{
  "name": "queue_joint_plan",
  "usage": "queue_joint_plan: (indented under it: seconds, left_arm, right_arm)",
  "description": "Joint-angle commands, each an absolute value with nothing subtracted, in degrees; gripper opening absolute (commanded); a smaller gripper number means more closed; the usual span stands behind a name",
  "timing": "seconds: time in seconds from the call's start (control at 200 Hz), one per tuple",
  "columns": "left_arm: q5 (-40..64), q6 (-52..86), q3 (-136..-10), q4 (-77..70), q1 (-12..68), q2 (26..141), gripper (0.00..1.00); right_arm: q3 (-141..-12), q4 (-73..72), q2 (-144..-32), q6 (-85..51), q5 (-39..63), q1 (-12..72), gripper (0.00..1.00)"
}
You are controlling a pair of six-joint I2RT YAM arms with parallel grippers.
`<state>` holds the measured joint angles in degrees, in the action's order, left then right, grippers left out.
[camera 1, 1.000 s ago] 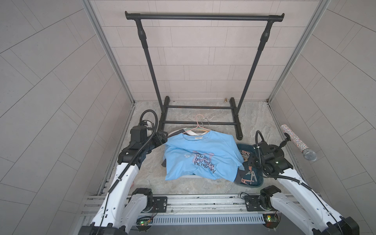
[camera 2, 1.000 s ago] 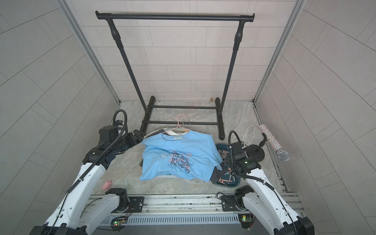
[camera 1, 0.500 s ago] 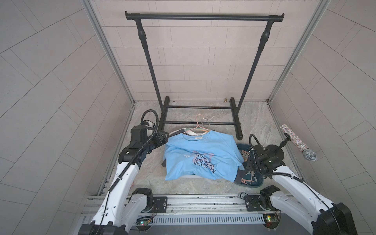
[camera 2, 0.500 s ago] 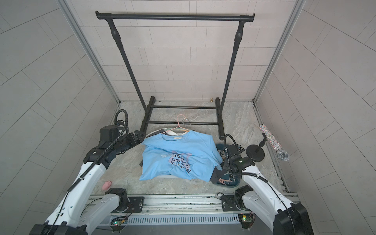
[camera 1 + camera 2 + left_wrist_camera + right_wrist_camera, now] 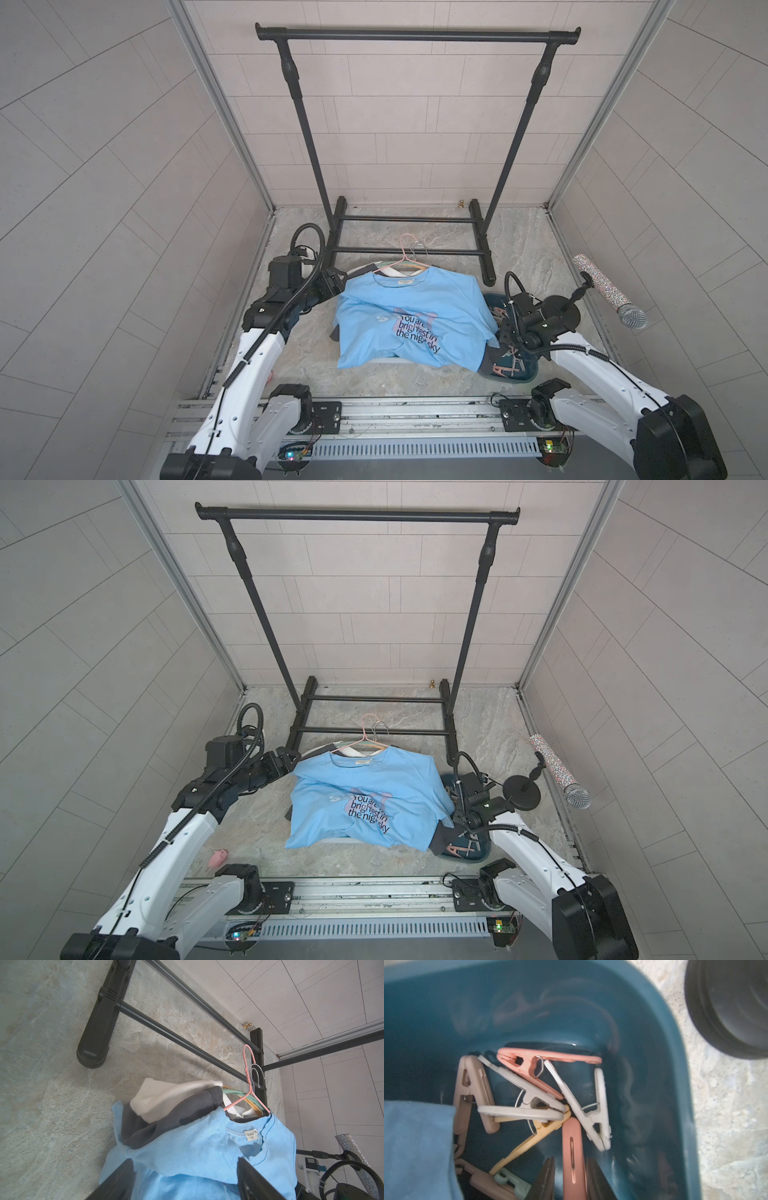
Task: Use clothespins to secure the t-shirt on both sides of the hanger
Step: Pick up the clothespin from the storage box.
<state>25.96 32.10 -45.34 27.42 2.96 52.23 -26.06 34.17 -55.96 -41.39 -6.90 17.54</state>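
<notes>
The light blue t-shirt (image 5: pixel 407 320) (image 5: pixel 365 800) lies flat on the floor with a pink wire hanger (image 5: pixel 401 259) (image 5: pixel 247 1076) in its neck. My left gripper (image 5: pixel 334 280) (image 5: pixel 185 1172) is open wide at the shirt's left shoulder, and blue cloth (image 5: pixel 187 1147) lies between its fingers. My right gripper (image 5: pixel 505 336) (image 5: pixel 570 1169) is down in the teal bin (image 5: pixel 654 1064). Its jaws stand narrowly either side of a coral pink clothespin (image 5: pixel 573 1157); one finger touches it and a sliver of gap shows at the other. Several more clothespins (image 5: pixel 529 1093) lie piled in the bin.
The black garment rack (image 5: pixel 415 35) stands behind the shirt. A glittery microphone (image 5: pixel 609 291) on a round black stand (image 5: pixel 557 311) sits just right of the bin. Dark grey and white garments (image 5: pixel 166 1118) and other hangers lie under the shirt. A small pink thing (image 5: pixel 218 857) lies near the left arm.
My right arm has swung in and down into the bin, and its jaws have narrowed round the coral pink clothespin. The left arm has barely moved.
</notes>
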Motion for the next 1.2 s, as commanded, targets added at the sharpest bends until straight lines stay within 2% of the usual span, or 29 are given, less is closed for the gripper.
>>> queue_joint_plan:
  seconds: [0.0,0.385,0.47,0.57,0.861,1.046,1.191]
  left_arm:
    - [26.98,31.80,-44.69,26.89,2.66,52.30,0.80]
    - [27.62,31.94,-44.65,26.50,2.71,52.39,0.80]
    - [33.30,32.92,-44.21,23.07,3.32,52.24,0.78]
    - [33.47,33.22,-45.06,21.27,7.54,51.90,0.72]
    - [26.19,35.42,-50.06,18.19,21.26,52.37,0.71]
    - [22.30,46.14,-55.71,20.43,28.57,57.03,0.69]
    - [20.13,52.10,-59.32,21.83,31.83,58.92,0.67]
  right_arm:
    - [-25.45,34.57,-55.21,-41.53,-7.87,17.76,0.25]
    - [-26.73,38.14,-50.01,-41.20,-7.29,17.73,0.18]
    - [-29.01,40.47,-47.65,-40.12,-6.95,17.75,0.16]
    - [-32.51,42.60,-44.40,-37.38,-6.82,17.75,0.14]
    - [-42.11,40.62,-43.21,-30.15,-6.83,17.81,0.15]
    - [-46.60,31.57,-44.94,-26.84,2.00,19.57,0.15]
    - [-47.19,20.63,-45.61,-23.22,3.16,26.68,0.15]
